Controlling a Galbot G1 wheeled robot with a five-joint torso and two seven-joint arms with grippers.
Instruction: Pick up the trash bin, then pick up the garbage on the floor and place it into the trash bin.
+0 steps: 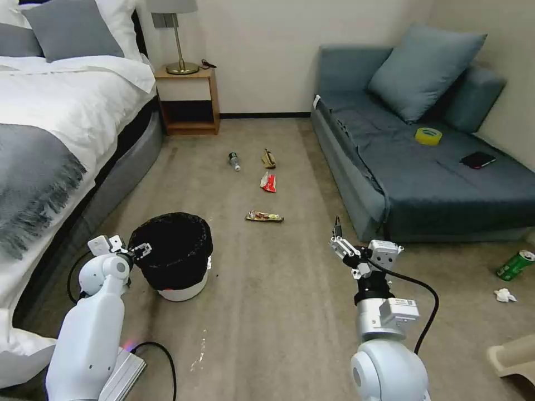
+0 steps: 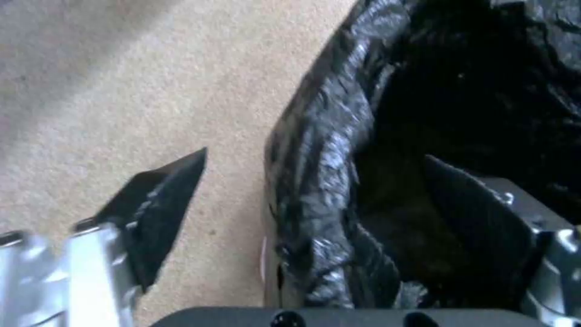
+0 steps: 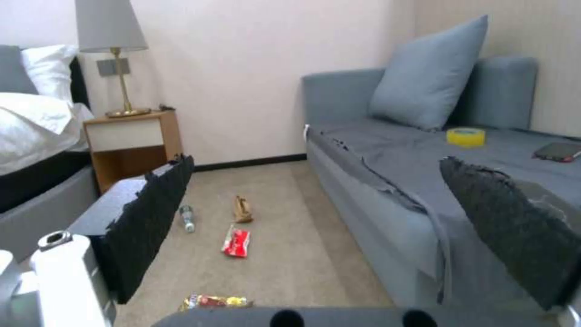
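Standing upright on the carpet (image 1: 290,312), mouth up, the bin (image 1: 174,253) is a short round tub near the bed (image 1: 50,139): white body at the base, crinkly black bag folded over the rim. Left gripper (image 1: 135,252) sits at the bin's near-left rim, jaws apart and straddling it; in the left wrist view one finger (image 2: 160,204) is outside over carpet, the other (image 2: 472,213) inside the bag, bin rim (image 2: 321,181) between them, glossy and wrinkled. Not clamped yet.

Garbage lies farther out on the floor, well apart from the bin. Yellow-brown wrapper (image 1: 264,216) is nearest, flat, long axis running left-right. Red wrapper (image 1: 268,182) is beyond it, flat, long axis roughly pointing away from the robot. Paper bag (image 1: 268,159) is crumpled, brown, just beyond the red one. Bottle (image 1: 234,161) lies on its side left of the paper bag, clear with green label, white cap toward the robot.

Right gripper (image 1: 340,236) hangs above the carpet near the sofa (image 1: 423,172) corner, jaws wide apart, holding nothing; its dark ribbed pads (image 3: 151,222) frame the litter in the right wrist view.

Sofa is blue-grey fabric, with a yellow tape roll (image 1: 428,135) and a black slab (image 1: 477,160) on the seat. Wooden nightstand (image 1: 186,100) stands by the far wall.
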